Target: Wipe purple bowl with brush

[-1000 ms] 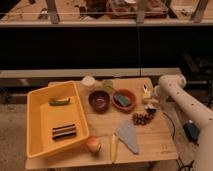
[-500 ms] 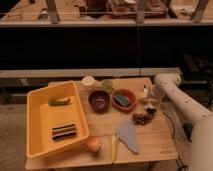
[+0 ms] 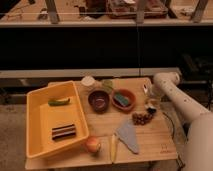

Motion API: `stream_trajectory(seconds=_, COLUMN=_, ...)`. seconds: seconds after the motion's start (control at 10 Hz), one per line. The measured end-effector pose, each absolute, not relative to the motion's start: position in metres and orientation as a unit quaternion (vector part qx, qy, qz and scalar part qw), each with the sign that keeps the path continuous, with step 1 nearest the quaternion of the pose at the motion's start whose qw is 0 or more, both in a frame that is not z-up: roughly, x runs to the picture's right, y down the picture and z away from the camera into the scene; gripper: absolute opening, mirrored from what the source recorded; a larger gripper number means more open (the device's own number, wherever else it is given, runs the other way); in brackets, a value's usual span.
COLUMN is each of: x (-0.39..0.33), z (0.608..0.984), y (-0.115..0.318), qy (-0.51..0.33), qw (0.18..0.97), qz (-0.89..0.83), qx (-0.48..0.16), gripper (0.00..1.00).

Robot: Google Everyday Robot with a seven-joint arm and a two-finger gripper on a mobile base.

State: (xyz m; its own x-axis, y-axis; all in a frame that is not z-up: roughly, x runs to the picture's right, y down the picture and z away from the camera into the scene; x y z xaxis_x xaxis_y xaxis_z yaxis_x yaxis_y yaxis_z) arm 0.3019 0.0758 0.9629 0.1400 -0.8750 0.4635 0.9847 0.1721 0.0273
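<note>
Purple bowl [image 3: 99,100]: upright near the middle of the wooden table [image 3: 159,145], just beside the orange-brown bowl [image 3: 123,99] on its right, with the yellow bin [image 3: 35,125] on its left. Gripper [image 3: 151,104]: low over the table's right edge beside a dark clustered item [image 3: 141,118]; whether it is clenched or released cannot be told. Setting: dim room, with a pale ledge [image 3: 40,74] and dark panels behind the table.

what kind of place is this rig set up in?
Probably a lab or test area staged with kitchen props: a small wooden table holding a yellow bin, a purple bowl and an apple. The gripper hangs over the table's right edge.
</note>
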Motion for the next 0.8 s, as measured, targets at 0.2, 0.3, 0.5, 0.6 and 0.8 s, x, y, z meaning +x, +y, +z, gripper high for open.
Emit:
stream_trajectory(seconds=0.2, x=0.3002, z=0.9624, y=0.0764, qy=-0.194, qw=0.740, qz=-0.627, qx=-0.146, gripper=0.00)
stream_trajectory(seconds=0.3, x=0.3004, z=0.9634, y=0.0788, qy=-0.199, qw=0.739, qz=-0.626, qx=-0.151, gripper=0.00)
stream_trajectory(seconds=0.5, x=0.3000, z=0.9645, y=0.0796, qy=-0.205, qw=0.737, qz=-0.625, qx=-0.155, gripper=0.00)
stream_trajectory(seconds=0.6, x=0.2992, z=0.9628, y=0.0803, qy=-0.206, qw=0.736, qz=-0.626, qx=-0.156, gripper=0.00)
stream_trajectory(seconds=0.8, x=0.2984, z=0.9613, y=0.0811, qy=-0.208, qw=0.735, qz=-0.626, qx=-0.157, gripper=0.00)
